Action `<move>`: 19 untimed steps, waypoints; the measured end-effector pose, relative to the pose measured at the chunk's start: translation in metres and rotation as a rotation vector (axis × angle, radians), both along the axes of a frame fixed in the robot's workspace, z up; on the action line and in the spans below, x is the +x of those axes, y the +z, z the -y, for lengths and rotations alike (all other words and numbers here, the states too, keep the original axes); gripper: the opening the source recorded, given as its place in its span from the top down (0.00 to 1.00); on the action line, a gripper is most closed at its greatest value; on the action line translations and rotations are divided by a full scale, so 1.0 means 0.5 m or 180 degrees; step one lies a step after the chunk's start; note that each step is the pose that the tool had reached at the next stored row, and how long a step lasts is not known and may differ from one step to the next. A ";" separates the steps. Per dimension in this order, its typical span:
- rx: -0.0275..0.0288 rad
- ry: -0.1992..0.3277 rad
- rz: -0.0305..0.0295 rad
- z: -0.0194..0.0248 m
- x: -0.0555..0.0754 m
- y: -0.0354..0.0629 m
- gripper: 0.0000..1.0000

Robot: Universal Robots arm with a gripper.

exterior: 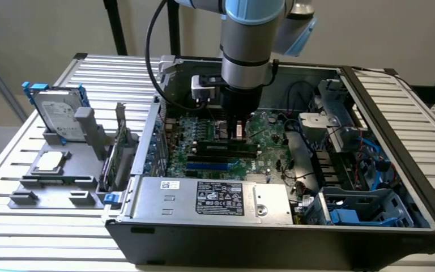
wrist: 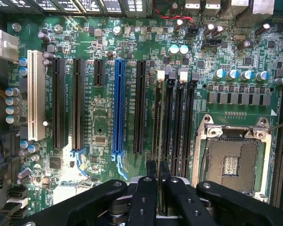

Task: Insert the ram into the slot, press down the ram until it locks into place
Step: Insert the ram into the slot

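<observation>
Risk: ram (wrist: 158,186) pinched edge-on in narrow-set gripper (wrist: 157,165) hangs over slot (wrist: 159,122); slight skew or offset could jam it on slot wall, leaving one end clip (wrist: 161,74) unlatched when pressed.

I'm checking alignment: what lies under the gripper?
Parallel black memory slots with pale end clips run beneath the gripper on the green motherboard. Their near ends are covered by the gripper, so what sits there cannot be seen.
</observation>
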State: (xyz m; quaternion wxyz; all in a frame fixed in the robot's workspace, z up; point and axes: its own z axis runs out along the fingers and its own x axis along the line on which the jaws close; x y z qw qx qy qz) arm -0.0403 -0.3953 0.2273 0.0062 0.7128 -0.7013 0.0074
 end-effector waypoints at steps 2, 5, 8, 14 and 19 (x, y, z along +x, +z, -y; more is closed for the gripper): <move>0.0001 0.0000 0.0000 0.0000 0.000 0.001 0.86; 0.0000 0.0000 -0.0001 0.0003 0.000 0.002 0.86; -0.0001 0.0001 -0.0001 0.0005 0.000 0.001 0.86; 0.0000 0.0000 -0.0001 0.0003 0.000 -0.001 0.86; 0.0000 0.0000 -0.0001 -0.0009 0.000 -0.002 0.86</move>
